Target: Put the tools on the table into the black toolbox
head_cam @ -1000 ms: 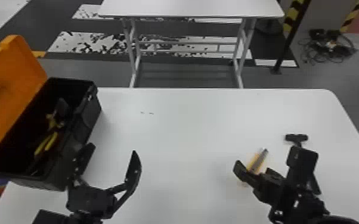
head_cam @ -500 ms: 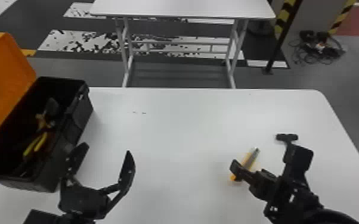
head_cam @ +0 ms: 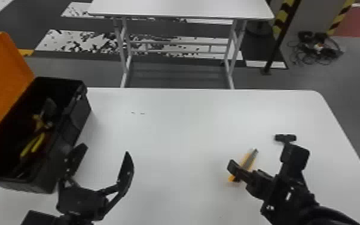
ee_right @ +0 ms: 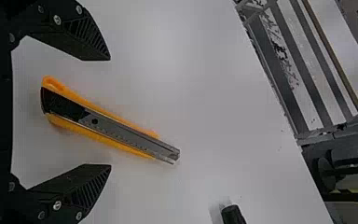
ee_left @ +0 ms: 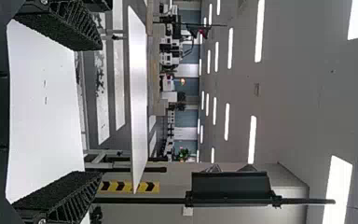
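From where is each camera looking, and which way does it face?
Head view: on the head, facing forward and down at the table; both arms show.
Left wrist view: on that wrist, facing across the table into the room; left gripper shows.
Right wrist view: on that wrist, facing down at the cutter; right gripper shows.
Head and right wrist views share the cutter.

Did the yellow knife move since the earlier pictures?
No. In the head view, the yellow knife keeps its place against the little dark marks on the table; the whole table just shows farther left now.
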Robot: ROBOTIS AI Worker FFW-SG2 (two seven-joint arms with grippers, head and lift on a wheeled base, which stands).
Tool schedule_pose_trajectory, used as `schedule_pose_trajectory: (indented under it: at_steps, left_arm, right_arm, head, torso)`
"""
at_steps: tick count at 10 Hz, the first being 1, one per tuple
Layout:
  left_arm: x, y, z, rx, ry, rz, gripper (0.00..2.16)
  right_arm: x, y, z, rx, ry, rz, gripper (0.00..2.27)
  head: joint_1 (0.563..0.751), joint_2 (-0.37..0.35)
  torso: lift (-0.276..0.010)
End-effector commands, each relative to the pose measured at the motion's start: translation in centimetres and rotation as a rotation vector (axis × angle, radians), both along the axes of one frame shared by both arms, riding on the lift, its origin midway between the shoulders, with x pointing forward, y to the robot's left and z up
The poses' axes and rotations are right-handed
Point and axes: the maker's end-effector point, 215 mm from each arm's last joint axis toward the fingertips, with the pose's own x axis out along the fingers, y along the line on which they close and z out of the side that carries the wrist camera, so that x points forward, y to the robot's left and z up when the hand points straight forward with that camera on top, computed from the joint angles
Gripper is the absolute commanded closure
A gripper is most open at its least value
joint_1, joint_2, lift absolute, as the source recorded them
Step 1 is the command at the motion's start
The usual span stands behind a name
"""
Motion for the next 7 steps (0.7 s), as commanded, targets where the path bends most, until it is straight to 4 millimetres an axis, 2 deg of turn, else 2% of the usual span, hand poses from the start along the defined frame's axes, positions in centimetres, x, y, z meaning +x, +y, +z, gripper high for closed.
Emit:
schedule_pose_trajectory:
  at_steps: [1,3,7]
  left_arm:
    - [0.00,0.01,0.01,0.000,0.000,0.000,0.03]
    - [-0.02,-0.14,-0.09,0.000,0.003,-0.004,0.03]
    - [-0.18,-0.15,-0.13,0.004,0.003,-0.010,0.03]
  right_arm:
    - [-0.37,0.22,-0.42,0.001,0.019,0.008,0.21]
    - [-0.77,0.29,-0.89,-0.010,0.048,0.020,0.22]
    - [-0.86,0.48,-1.14,-0.010,0.063,0.030,0.47]
  head:
    - [0.695,-0.023]
    - [0.695,-0.020]
    - [0.695,-0.021]
  torso:
    - [-0.075]
    - [-0.075]
    - [-0.075]
